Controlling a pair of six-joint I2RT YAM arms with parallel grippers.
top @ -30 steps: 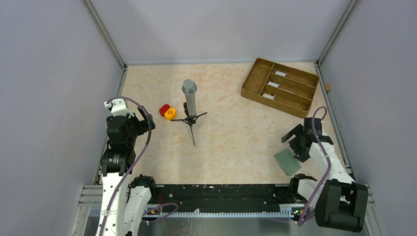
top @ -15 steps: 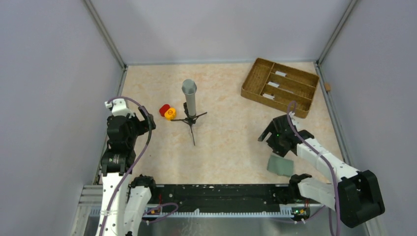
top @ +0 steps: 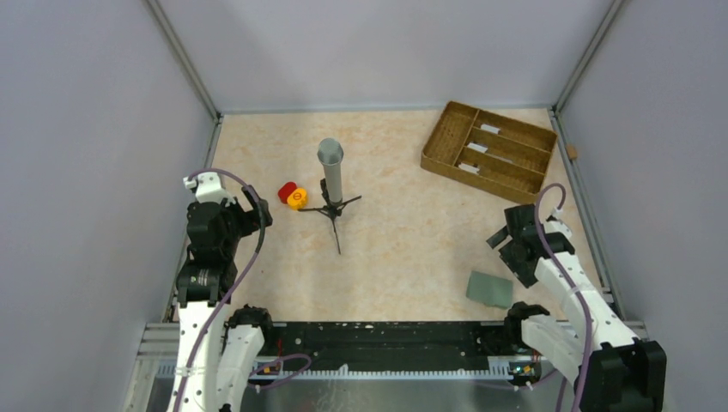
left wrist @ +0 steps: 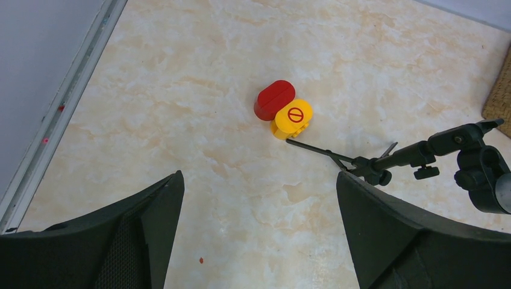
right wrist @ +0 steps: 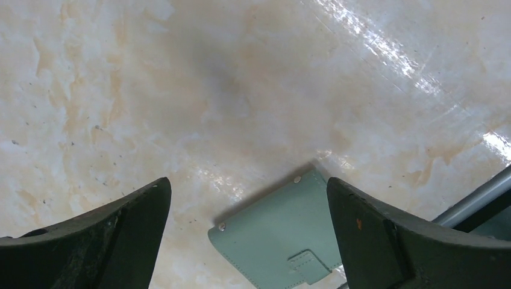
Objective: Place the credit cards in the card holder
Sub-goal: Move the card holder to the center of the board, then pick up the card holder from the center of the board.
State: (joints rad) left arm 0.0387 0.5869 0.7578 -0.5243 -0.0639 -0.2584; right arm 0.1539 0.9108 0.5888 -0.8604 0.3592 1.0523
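The closed card holder lay flat at the near right edge of the table, just beside the right gripper, whose jaws gaped wide and empty. The credit cards sat well apart in the brown compartmented tray at the back. The left gripper, also spread and empty, hung near red and yellow blocks and a tripod. Bare tabletop lay between.

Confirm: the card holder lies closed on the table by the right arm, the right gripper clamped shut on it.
Wrong on the grip: the right gripper is open and clear of the card holder, as the right wrist view shows. The rest holds.
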